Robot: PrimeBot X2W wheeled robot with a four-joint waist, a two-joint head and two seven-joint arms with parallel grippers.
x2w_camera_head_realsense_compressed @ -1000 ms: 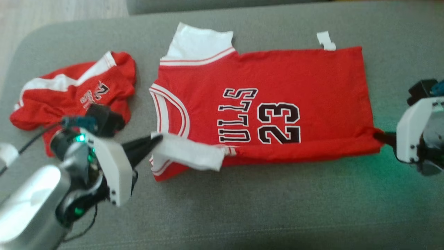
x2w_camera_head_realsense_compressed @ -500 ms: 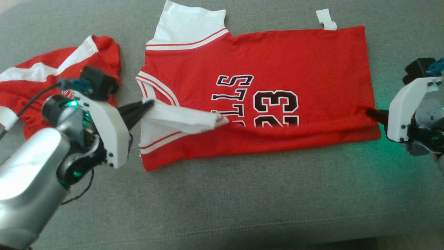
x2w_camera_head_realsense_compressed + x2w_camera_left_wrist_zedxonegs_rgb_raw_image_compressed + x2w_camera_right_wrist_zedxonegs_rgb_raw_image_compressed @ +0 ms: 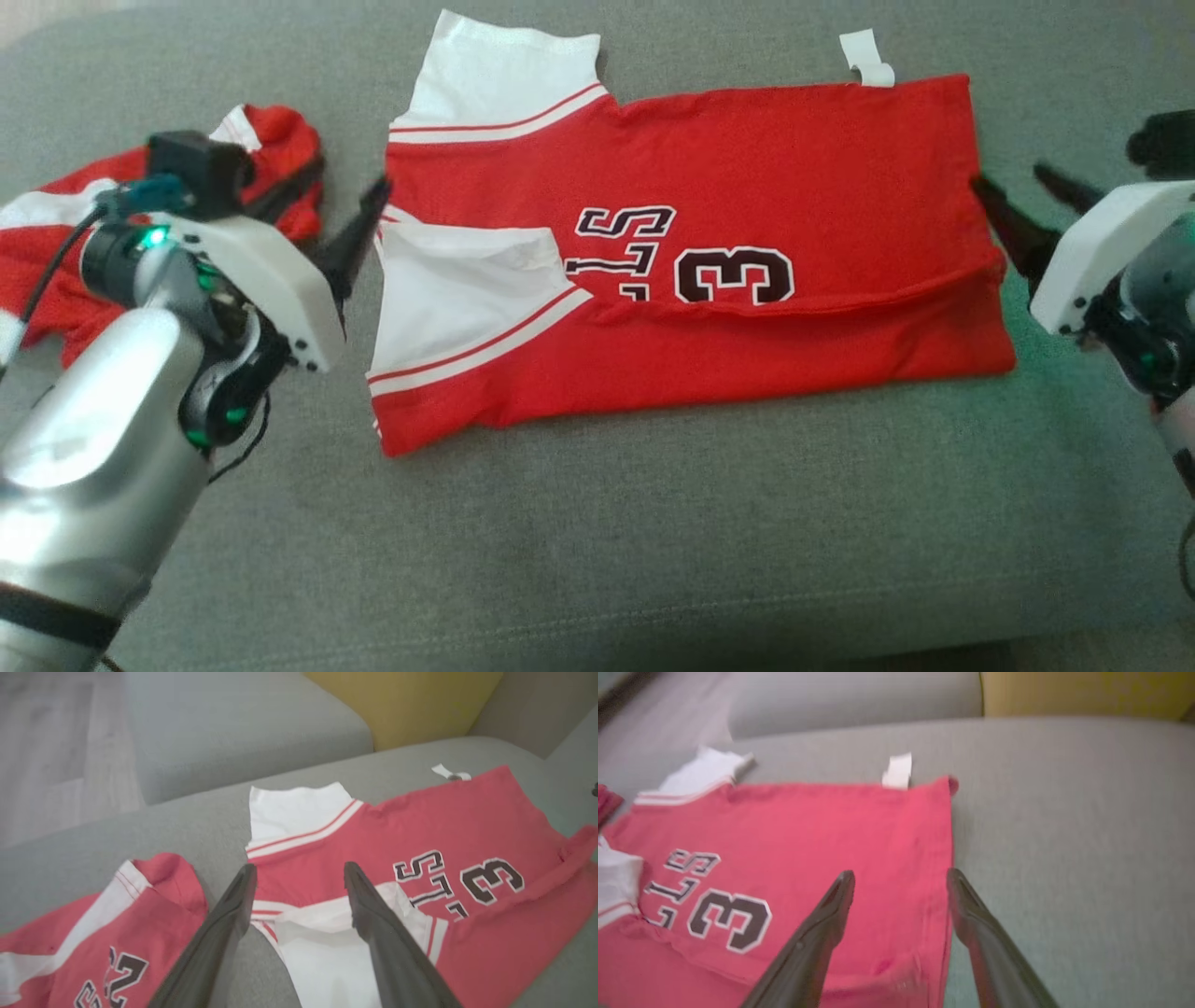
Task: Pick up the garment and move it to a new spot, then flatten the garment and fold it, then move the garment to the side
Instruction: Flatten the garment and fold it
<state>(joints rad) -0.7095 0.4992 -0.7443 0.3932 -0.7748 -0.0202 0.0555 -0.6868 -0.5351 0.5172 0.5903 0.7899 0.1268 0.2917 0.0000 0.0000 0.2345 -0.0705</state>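
A red jersey [image 3: 747, 159] with white sleeves and black, white-edged lettering is laid flat across the middle of the grey cushion [image 3: 653, 541]. The long edge towards the cushion's front is folded over the chest, and the lettering is partly covered.

A home living room: grey upholstered sofa [image 3: 233, 728], yellow cushion [image 3: 402, 704], pale wood floor [image 3: 56, 742]

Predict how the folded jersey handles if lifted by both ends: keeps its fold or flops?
Probably floppy: the jersey is thin cloth lying limp, its folded flap loose-edged. Lifted by the ends, the middle would likely sag and the flap may fall open. Pushed, it likely bunches on the fabric cushion rather than sliding.
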